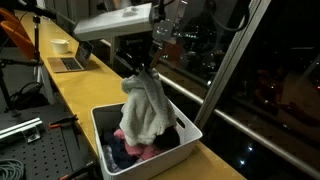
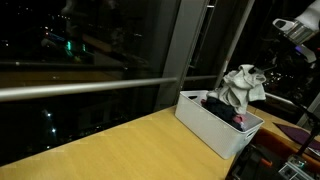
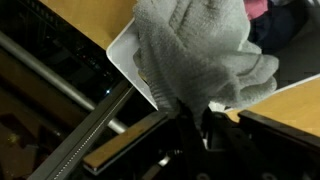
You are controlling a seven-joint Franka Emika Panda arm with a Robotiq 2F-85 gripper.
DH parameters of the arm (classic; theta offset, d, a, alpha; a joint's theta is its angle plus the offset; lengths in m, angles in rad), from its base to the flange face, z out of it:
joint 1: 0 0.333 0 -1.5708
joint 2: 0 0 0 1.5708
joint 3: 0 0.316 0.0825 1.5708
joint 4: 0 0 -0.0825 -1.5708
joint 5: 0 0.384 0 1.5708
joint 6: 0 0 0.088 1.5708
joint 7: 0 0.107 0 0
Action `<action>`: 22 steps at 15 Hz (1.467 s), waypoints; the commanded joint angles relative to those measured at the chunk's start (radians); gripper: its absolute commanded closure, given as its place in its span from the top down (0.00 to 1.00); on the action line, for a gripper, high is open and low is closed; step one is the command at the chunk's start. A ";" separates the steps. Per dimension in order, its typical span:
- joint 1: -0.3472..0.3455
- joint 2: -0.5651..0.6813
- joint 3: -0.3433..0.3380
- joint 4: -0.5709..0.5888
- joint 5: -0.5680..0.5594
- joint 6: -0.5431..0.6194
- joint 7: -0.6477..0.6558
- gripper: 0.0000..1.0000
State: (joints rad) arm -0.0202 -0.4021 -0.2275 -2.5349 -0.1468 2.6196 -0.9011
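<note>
Your gripper (image 1: 145, 70) is clamped on just the top bunch of the grey towel (image 1: 146, 108) — a jolt could shake it loose, or its hem could snag the clothes (image 1: 135, 150) below. The towel hangs soft and crumpled over the white bin (image 1: 168, 157) on the bench (image 1: 90, 90) — thick and loosely folded.

I see pale grey towel (image 1: 146, 105) mid-frame; white bin (image 1: 165, 160) lower centre; pink garment (image 1: 135, 149), navy garment (image 1: 117, 155) inside; worktop (image 1: 85, 88) honey-yellow.
</note>
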 commanded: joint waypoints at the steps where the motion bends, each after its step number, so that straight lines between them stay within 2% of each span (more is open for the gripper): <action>1: 0.029 0.082 0.001 0.036 0.016 0.032 -0.021 0.03; 4: 0.034 0.151 -0.008 0.086 0.026 0.025 -0.046 0.03; 5: 0.037 0.176 -0.008 0.105 0.037 0.025 -0.058 0.37; 6: 0.041 0.203 -0.005 0.123 0.051 0.029 -0.070 0.38; 8: 0.058 0.271 0.004 0.158 0.111 0.048 -0.108 0.51; 11: 0.104 0.419 0.036 0.207 0.310 0.098 -0.205 0.73; 13: 0.089 0.499 0.092 0.230 0.415 0.109 -0.266 0.88; 15: 0.042 0.535 0.150 0.241 0.460 0.106 -0.303 0.99; 18: -0.021 0.517 0.190 0.225 0.433 0.099 -0.295 1.00; 21: -0.049 0.471 0.181 0.205 0.371 0.102 -0.244 1.00; 22: -0.051 0.521 0.199 0.224 0.398 0.110 -0.259 1.00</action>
State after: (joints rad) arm -0.0451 0.1195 -0.0562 -2.3108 0.2616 2.7306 -1.1700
